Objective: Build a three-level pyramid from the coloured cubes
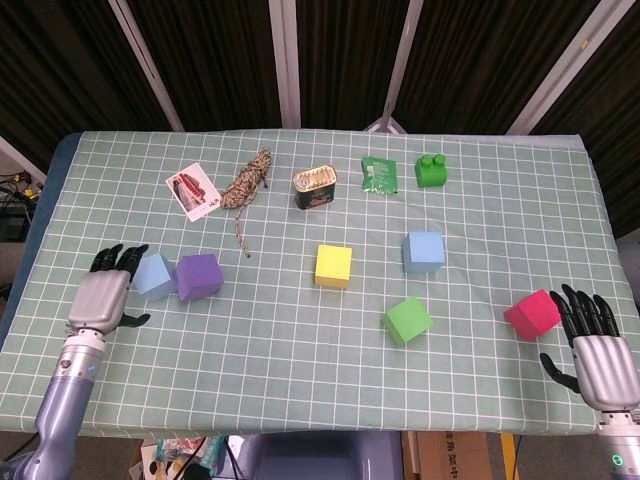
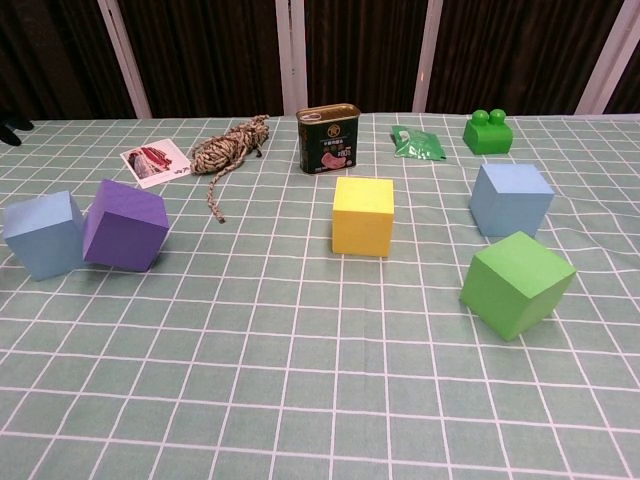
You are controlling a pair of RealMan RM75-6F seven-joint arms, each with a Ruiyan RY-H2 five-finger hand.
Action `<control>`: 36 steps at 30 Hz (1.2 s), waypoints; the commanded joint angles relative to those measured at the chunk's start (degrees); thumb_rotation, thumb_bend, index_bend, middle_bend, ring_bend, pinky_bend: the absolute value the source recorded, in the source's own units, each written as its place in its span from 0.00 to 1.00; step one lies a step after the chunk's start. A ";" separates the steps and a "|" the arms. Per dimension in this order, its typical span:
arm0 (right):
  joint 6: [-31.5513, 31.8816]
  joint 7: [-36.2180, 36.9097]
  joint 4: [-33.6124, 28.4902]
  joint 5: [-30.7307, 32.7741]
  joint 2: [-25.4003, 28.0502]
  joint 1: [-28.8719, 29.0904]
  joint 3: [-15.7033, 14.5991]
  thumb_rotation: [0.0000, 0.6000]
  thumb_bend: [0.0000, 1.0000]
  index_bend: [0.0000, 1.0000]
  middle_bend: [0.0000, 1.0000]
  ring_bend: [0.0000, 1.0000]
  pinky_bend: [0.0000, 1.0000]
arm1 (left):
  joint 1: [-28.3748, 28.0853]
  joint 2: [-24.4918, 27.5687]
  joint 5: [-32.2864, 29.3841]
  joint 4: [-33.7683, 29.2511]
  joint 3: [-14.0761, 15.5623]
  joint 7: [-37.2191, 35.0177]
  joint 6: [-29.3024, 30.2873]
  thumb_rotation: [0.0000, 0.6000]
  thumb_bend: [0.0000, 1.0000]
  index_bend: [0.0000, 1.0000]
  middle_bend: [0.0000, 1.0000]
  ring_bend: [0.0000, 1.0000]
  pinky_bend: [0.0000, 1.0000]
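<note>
**Six cubes lie scattered, none stacked**

We see our left hand [image 1: 100, 297] over the left part of the tabletop [image 1: 300, 360], its dark fingers [image 1: 117, 257] spread and holding nothing, their tips just beside the left light-blue cube [image 1: 152, 275] — whether they touch it we cannot tell. That cube sits against the purple cube [image 1: 197, 276], which is tilted on the checked cloth. In the chest view the pair shows at the left edge, touching; of the left hand, only dark fingertips show at that view's far left border.

Our right hand [image 1: 598, 356] rests at the near right corner, fingers [image 1: 580, 310] apart and empty, close to the pink cube [image 1: 531, 314] but not gripping it.

The yellow cube [image 1: 333, 265] stands square near the middle. The second light-blue cube [image 1: 423, 251] lies to its right, and the green cube [image 1: 407, 320] sits tilted, nearer us.

Along the far side — a photo card [image 1: 192, 190], a twine bundle [image 1: 246, 186], a tin [image 1: 314, 186], a green packet [image 1: 379, 174] and a green toy brick [image 1: 431, 170].
</note>
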 commanded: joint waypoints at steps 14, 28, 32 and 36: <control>0.05 0.87 -0.25 0.15 0.53 -0.30 -0.17 1.00 0.29 0.00 0.00 0.00 0.00 | -11.35 -10.78 -17.14 2.43 -3.70 9.06 3.14 1.00 0.27 0.00 0.14 0.01 0.08; 0.17 1.56 -0.48 0.27 0.86 -0.57 -0.24 1.00 0.29 0.00 0.00 0.00 0.00 | -16.11 -14.77 -22.47 6.64 -3.75 10.47 4.72 1.00 0.27 0.00 0.20 0.02 0.10; 0.24 1.78 -0.45 0.34 0.89 -0.61 -0.16 1.00 0.30 0.00 0.00 0.00 0.00 | -16.81 -15.43 -22.68 7.01 -3.14 10.79 5.75 1.00 0.28 0.00 0.23 0.02 0.11; 0.37 1.98 -0.49 0.36 0.94 -0.70 -0.13 1.00 0.30 0.00 0.00 0.00 0.00 | -17.03 -15.49 -23.41 7.02 -2.57 11.45 7.32 1.00 0.28 0.00 0.24 0.02 0.11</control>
